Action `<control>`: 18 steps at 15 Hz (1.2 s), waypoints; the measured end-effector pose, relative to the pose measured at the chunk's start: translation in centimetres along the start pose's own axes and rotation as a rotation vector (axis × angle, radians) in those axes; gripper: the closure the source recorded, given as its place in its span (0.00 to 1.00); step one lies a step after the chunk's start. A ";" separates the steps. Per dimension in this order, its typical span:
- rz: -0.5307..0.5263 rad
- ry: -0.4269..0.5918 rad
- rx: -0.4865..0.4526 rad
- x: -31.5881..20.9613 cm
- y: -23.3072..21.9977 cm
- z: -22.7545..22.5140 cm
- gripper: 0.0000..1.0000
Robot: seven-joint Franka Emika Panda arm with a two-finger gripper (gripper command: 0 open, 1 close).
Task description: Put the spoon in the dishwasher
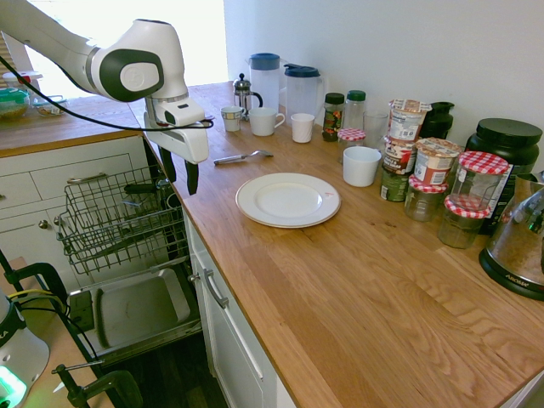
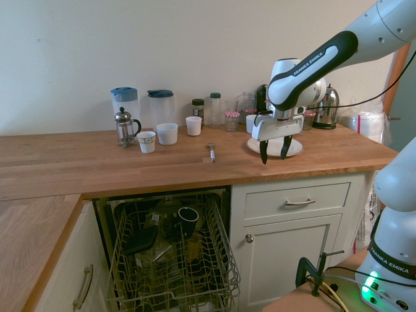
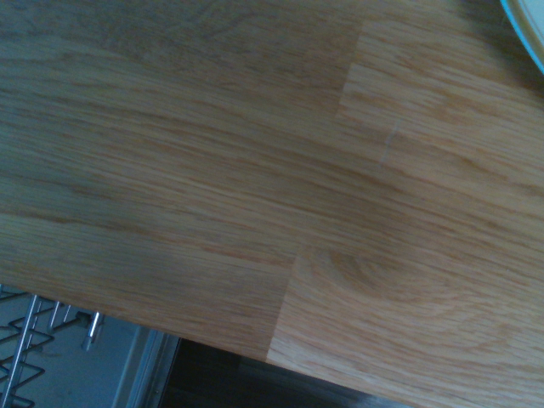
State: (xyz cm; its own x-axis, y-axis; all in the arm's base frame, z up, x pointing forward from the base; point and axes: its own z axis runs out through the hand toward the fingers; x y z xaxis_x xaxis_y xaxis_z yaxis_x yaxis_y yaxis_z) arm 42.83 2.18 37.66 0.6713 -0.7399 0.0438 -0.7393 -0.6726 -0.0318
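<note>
Above the surface (image 1: 357,289) near its front edge, the gripper (image 1: 180,177) hangs pointing down, jaws wide and empty. Beyond the jaws, toward the wall, the spoon (image 1: 243,157) lies flat on the wood, well apart from them, near the plate (image 1: 287,200). Below and to the side of the jaws the dishwasher (image 2: 170,257) stands open, rack pulled out. That spoon looks light, stiff and slick, lying low; pinching across the thin handle near its middle seems safest, as it could slip or tilt.
</note>
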 end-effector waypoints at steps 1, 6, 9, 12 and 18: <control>0.000 -0.001 -0.001 0.0 0.0 0.0 0.00; 0.051 -0.011 0.024 0.1 -1.8 -2.2 0.00; 0.142 -0.013 0.042 -0.1 -5.9 -5.2 0.00; 0.228 -0.016 0.070 0.4 -11.2 -6.5 0.00; 0.346 0.081 0.080 4.0 -20.8 -5.0 0.00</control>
State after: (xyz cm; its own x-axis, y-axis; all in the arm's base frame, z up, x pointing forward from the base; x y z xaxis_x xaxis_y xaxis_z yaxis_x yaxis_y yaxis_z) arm 60.56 13.27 43.49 0.3738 -0.9226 0.0953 -0.9132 -0.3841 -0.1362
